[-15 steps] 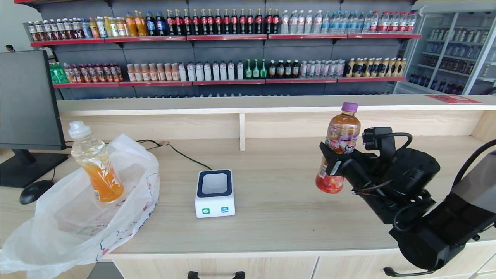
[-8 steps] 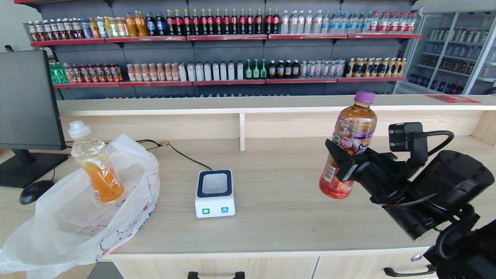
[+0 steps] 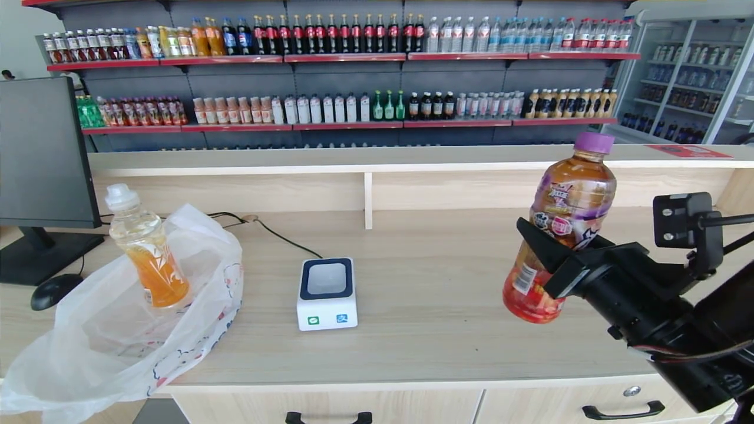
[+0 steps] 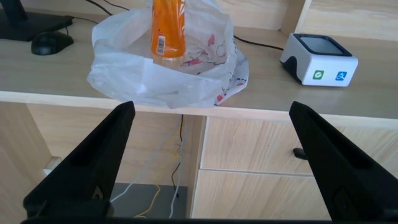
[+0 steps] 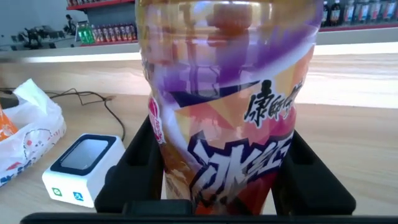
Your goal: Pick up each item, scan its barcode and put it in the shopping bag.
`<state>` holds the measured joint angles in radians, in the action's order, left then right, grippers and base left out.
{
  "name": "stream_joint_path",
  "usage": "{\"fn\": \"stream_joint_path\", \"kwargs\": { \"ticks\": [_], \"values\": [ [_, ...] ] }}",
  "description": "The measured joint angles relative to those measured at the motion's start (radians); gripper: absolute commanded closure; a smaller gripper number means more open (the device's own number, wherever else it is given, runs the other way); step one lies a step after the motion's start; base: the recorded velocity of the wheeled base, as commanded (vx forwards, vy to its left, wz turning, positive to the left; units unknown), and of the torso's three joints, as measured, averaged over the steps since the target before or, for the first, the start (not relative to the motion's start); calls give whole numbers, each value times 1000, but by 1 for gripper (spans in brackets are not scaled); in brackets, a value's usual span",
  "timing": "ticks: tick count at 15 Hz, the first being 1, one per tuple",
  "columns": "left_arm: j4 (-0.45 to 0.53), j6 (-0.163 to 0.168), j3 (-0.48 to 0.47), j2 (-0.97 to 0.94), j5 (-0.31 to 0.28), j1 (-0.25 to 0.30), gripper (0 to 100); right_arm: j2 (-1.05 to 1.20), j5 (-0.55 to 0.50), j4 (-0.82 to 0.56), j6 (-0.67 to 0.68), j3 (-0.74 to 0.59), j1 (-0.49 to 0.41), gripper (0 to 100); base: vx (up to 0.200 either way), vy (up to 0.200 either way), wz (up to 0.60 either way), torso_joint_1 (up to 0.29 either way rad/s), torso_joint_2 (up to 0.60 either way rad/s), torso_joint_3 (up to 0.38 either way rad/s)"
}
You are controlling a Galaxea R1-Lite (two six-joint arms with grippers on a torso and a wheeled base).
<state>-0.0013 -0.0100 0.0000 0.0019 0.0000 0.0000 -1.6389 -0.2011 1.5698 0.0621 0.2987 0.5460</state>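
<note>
At three o'clock from the scanner (image 3: 327,292), clear of the counter (image 3: 436,330): purple-capped bottle (image 3: 568,206), clamped at mid-body in the right gripper (image 3: 554,262). Has risen and swung out toward four o'clock within the last second, leaning cap-first toward one o'clock. Shows a white patch low on the label, possibly the barcode, though too small to tell. So: pick-up done, scan not yet; needs carrying back toward nine o'clock, over the scanner's window. Left gripper (image 4: 211,107) spread wide and empty, low before the counter front, facing the shopping bag (image 3: 118,341) at nine o'clock, orange bottle (image 3: 147,253) standing inside.
</note>
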Motion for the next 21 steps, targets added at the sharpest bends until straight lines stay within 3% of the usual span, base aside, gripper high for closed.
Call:
{"fn": "stream_joint_path", "kwargs": {
  "ticks": [7, 11, 14, 21],
  "values": [
    [0, 0, 0, 0, 0, 0, 0, 64, 4, 0, 200, -62, 214, 100, 0, 0, 0, 0, 0, 0],
    [0, 0, 0, 0, 0, 0, 0, 49, 34, 0, 235, 92, 379, 100, 0, 0, 0, 0, 0, 0],
    [0, -1, 0, 0, 0, 0, 0, 29, 178, 2, 250, 239, 420, 100, 0, 0, 0, 0, 0, 0],
    [0, 0, 0, 0, 0, 0, 0, 27, 233, 0, 357, 295, 426, 100, 0, 0, 0, 0, 0, 0]
  ]
}}
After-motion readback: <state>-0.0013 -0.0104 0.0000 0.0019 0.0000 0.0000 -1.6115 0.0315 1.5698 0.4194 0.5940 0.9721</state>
